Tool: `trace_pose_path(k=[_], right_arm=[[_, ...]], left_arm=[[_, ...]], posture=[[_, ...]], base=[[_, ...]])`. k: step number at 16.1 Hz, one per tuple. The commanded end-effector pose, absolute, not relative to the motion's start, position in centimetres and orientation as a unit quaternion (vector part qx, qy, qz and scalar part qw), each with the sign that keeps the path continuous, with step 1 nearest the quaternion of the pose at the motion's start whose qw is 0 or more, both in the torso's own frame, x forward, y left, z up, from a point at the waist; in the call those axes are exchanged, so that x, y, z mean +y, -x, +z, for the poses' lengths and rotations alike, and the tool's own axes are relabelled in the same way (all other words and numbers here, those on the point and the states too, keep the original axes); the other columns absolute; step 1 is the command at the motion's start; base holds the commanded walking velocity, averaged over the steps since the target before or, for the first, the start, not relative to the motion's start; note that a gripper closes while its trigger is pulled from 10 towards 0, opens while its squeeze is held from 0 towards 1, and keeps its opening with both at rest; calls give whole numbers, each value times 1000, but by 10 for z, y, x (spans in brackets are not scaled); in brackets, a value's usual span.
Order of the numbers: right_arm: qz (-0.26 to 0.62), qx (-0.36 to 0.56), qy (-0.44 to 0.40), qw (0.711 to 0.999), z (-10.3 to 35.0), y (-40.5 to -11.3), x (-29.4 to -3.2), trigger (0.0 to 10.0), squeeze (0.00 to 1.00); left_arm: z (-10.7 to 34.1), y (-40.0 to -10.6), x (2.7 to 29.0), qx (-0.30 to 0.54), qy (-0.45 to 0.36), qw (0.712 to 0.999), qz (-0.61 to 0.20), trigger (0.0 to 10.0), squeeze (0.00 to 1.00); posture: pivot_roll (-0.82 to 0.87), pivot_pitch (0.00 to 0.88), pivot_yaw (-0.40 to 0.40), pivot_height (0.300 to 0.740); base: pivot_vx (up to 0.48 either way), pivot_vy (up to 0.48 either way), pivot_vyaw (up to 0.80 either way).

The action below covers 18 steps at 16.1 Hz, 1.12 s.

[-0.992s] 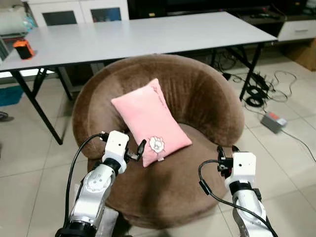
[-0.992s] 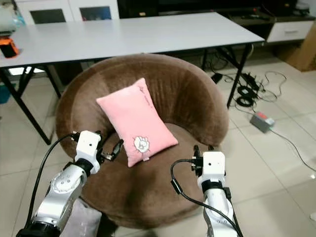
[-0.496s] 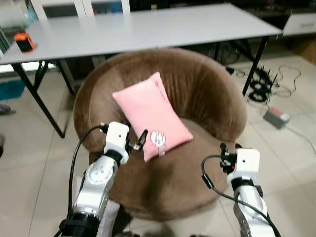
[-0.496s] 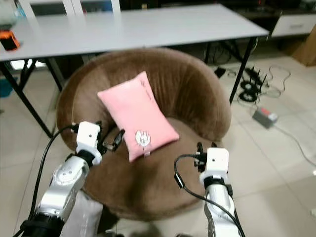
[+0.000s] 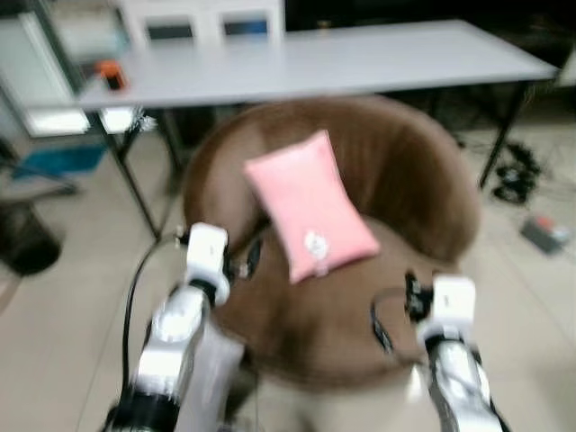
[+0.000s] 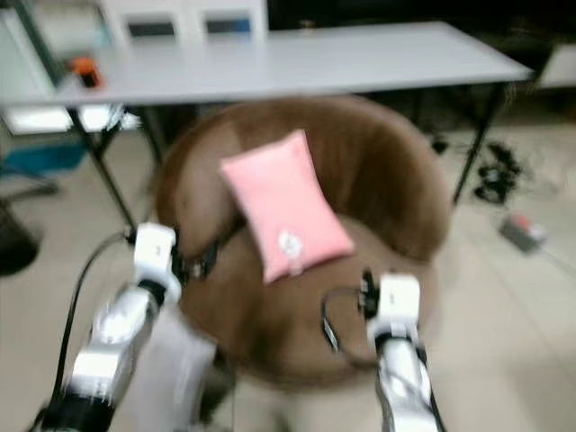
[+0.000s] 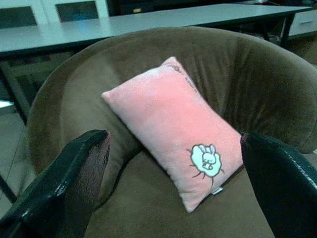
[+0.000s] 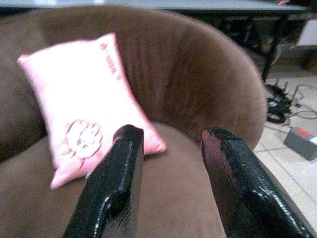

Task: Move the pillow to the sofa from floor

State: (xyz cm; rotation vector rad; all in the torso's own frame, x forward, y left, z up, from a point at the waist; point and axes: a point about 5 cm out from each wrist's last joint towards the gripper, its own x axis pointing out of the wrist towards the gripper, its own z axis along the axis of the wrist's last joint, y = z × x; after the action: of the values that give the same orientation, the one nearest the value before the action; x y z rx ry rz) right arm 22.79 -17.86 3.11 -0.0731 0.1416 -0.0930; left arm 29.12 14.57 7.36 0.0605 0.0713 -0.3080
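Pillow point(image 5: 310, 203): pink, rectangular, soft plush cover, plump, with sharp corners. It lies on the round brown sofa point(image 5: 405, 171), propped at a tilt against the curved backrest, lower end resting on the seat cushion. A small white cartoon animal patch point(image 7: 205, 160) sits near its lower end, and a short white tag shows at the bottom edge. A faint line of small marks runs along the upper edge; too small to read.

My left end effector point(image 5: 252, 259) is at the sofa's front left rim, just beside the pillow's lower left side and apart from it. In the left wrist view its two black fingers point(image 7: 74, 183) are spread wide, with the pillow framed between them and nothing held.

My right end effector point(image 8: 171, 183) hangs over the front right of the seat, well apart from the pillow. Its fingers point(image 8: 116, 183) are parted with a clear gap, holding nothing; brown seat fabric shows between them.

Behind the sofa stands a long grey counter point(image 5: 315, 58) on black legs, with a small orange object point(image 5: 111, 74) near its left end. Cables and a power strip point(image 5: 546, 232) lie on the tiled floor point(image 5: 63, 306) to the right. Head views are blurred.
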Motion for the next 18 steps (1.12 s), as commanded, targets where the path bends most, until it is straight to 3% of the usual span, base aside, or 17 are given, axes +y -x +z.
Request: trace_pose_path(k=[1,4,13,18], right_arm=[[-42,69,32,996,32,-230,-174,10000,0],[-40,74,33,996,30,-229,-174,10000,0],[-45,90,33,994,22,-222,-176,10000,0],[-49,99,35,993,18,-215,-178,10000,0]], left_arm=[[75,-293,147,36,-30,988,-150,10000,39],[72,-290,147,40,-28,987,-151,10000,27],[72,-290,147,40,-12,988,-149,10000,31],[72,-290,146,42,-5,988,-150,10000,39]], posture=[[26,0,41,740],[24,0,41,740],[23,0,42,740],[10,6,45,740]], base=[[0,0,0],[0,0,0],[-354,0,0],[0,0,0]])
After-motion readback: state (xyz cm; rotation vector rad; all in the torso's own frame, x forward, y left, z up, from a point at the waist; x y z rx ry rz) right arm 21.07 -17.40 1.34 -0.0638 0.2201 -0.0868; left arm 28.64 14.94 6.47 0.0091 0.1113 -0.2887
